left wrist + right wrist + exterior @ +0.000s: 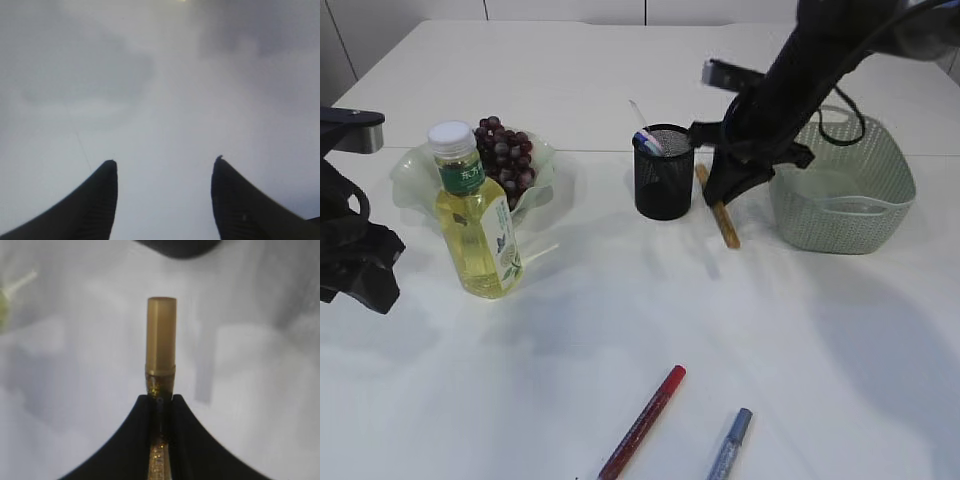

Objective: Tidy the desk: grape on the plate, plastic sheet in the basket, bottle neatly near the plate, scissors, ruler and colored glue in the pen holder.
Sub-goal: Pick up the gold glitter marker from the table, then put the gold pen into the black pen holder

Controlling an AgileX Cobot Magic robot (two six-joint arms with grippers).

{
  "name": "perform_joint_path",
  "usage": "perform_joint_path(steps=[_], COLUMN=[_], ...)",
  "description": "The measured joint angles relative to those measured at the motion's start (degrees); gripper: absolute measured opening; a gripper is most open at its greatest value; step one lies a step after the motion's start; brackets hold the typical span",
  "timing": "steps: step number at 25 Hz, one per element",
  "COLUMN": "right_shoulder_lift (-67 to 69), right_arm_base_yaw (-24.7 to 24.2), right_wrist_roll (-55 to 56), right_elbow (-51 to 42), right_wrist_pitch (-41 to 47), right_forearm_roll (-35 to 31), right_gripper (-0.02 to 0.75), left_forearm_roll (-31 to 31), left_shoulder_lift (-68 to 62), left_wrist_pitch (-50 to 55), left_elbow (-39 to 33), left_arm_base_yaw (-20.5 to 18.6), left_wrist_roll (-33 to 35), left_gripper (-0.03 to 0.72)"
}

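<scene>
My right gripper is shut on a gold glitter glue pen, whose capped end sticks out past the fingertips. In the exterior view that gold glue pen slants between the black mesh pen holder and the green basket, with the right gripper over it. Blue and pink handles and a clear strip stand up out of the holder. The grapes lie on the green plate, and the bottle stands upright in front of it. My left gripper is open over bare table.
A red glue pen and a blue glue pen lie near the table's front edge. Nothing seems to lie inside the basket. The left arm sits at the far left edge, left of the bottle.
</scene>
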State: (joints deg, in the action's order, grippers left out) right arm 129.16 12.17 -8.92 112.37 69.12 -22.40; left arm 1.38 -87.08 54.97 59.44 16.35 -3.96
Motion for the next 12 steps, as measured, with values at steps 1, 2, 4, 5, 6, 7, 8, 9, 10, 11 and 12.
perform_joint_path(steps=[1, 2, 4, 5, 6, 7, 8, 9, 10, 11, 12], right_shoulder_lift=[-0.69, -1.18, -1.41, -1.41, -1.41, -1.41, -1.41, -1.41, -1.41, -1.41, -1.41], right_arm_base_yaw=[-1.63, -3.24, -5.93, -7.24, -8.29, -8.87, -9.18, -9.34, -9.34, -9.34, -9.34], right_wrist_roll=[-1.39, -3.39, -7.8, -10.37, -13.32, -16.02, -19.48, -23.27, -27.23, -30.64, -34.62], right_elbow=[-0.02, 0.13, 0.81, 1.01, 1.15, 1.23, 1.28, 1.38, 1.38, 1.38, 1.38], right_wrist_pitch=[-0.22, -0.76, -2.44, -3.96, -5.64, -7.29, -9.31, -11.37, -13.32, -14.63, -15.85], right_forearm_roll=[-2.65, -6.35, -14.3, -18.71, -23.82, -27.28, -30.4, -34.24, -36.58, -38.64, -40.76], right_gripper=[0.089, 0.089, 0.088, 0.088, 0.088, 0.088, 0.088, 0.088, 0.088, 0.088, 0.087], left_forearm_roll=[0.22, 0.47, 0.85, 0.83, 0.87, 0.87, 0.87, 0.96, 0.96, 1.07, 1.0], left_shoulder_lift=[0.0, 0.0, 0.0, 0.0, 0.0, 0.0, 0.0, 0.0, 0.0, 0.0, 0.0], left_wrist_pitch=[0.19, 0.34, 0.9, 1.27, 1.5, 1.63, 1.76, 1.91, 2.04, 2.17, 2.29], left_elbow=[0.0, 0.0, 0.0, 0.0, 0.0, 0.0, 0.0, 0.0, 0.0, 0.0, 0.0], left_arm_base_yaw=[0.0, 0.0, 0.0, 0.0, 0.0, 0.0, 0.0, 0.0, 0.0, 0.0, 0.0], left_wrist_roll=[0.0, 0.0, 0.0, 0.0, 0.0, 0.0, 0.0, 0.0, 0.0, 0.0, 0.0], left_gripper=[0.433, 0.433, 0.433, 0.433, 0.433, 0.433, 0.433, 0.433, 0.433, 0.433, 0.433])
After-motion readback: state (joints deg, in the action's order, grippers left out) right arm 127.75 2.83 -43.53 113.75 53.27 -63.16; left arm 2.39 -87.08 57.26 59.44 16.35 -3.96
